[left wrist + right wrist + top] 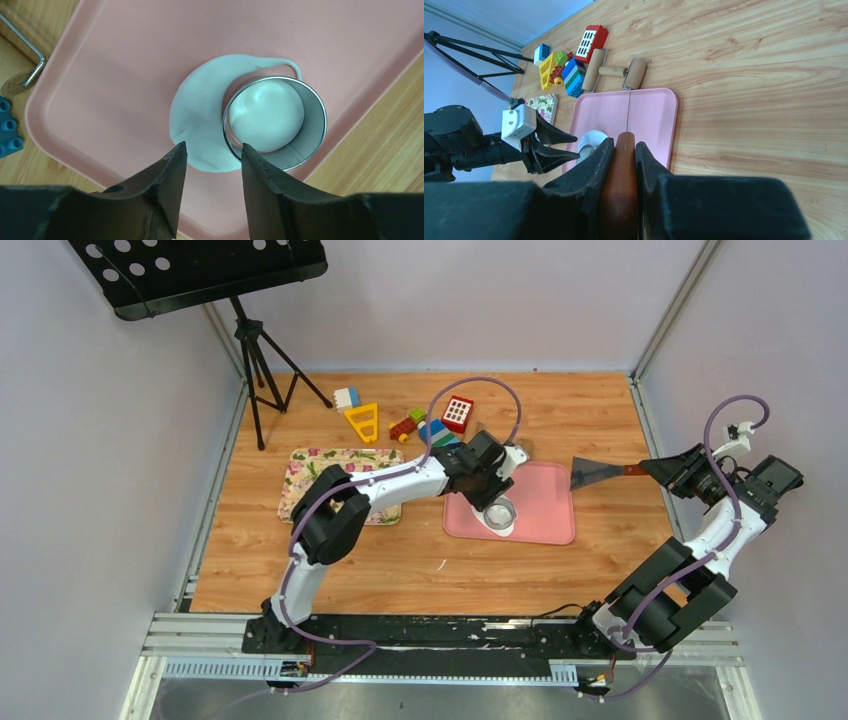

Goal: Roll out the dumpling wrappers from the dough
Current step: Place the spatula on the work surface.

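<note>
A pink tray (pixel 548 502) holds a flattened white dough sheet (pixel 200 115). A small metal ring (pixel 320 125) stands on the sheet's right part, with a round white wrapper disc (pixel 270 115) inside it. My left gripper (pixel 213 150) is open and empty, just above the tray at the ring's far-left rim; it also shows in the top view (pixel 492 496). My right gripper (pixel 624 145) is shut on the brown wooden handle of a scraper (pixel 595 473). It holds the scraper in the air right of the tray, blade pointing at the tray.
A wooden roller (pixel 614 72) lies just beyond the tray's far edge, beside several toy bricks (pixel 420 420). A floral mat (pixel 320 475) lies left of the tray. A music stand (pixel 200 270) on a tripod stands at the back left. Walls close in both sides.
</note>
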{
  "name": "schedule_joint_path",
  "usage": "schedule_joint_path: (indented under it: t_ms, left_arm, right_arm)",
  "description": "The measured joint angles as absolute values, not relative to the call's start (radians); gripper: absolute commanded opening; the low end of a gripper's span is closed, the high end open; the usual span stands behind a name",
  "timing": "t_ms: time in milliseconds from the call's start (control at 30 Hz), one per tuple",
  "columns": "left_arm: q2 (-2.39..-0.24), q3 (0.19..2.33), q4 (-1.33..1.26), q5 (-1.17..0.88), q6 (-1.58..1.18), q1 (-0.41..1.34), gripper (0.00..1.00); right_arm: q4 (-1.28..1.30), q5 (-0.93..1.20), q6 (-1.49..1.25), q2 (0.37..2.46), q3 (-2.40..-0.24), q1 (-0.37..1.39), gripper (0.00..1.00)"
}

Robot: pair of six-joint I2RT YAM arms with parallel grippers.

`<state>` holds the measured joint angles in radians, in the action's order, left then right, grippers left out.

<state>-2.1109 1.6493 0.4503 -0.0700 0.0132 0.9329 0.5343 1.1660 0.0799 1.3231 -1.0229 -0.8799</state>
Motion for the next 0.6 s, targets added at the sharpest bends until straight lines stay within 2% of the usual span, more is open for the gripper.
schedule_joint_path:
  t_ms: [233,500,600]
  left_arm:
    - [-2.129,1.679,0.454,-0.104,0.007,0.933,0.34]
    - [-2.157,1.697,0.459,-0.131,-0.002,0.934,0.32]
    - [-2.166,1.697,0.466,-0.138,-0.006,0.934,0.20]
  right_arm:
    - [0.535,1.169,0.080,1.323,-1.023,-0.881,0.00]
    - [0.535,1.169,0.080,1.323,-1.023,-0.881,0.00]
    - [0.534,1.169,0.080,1.323,-1.023,-0.881,0.00]
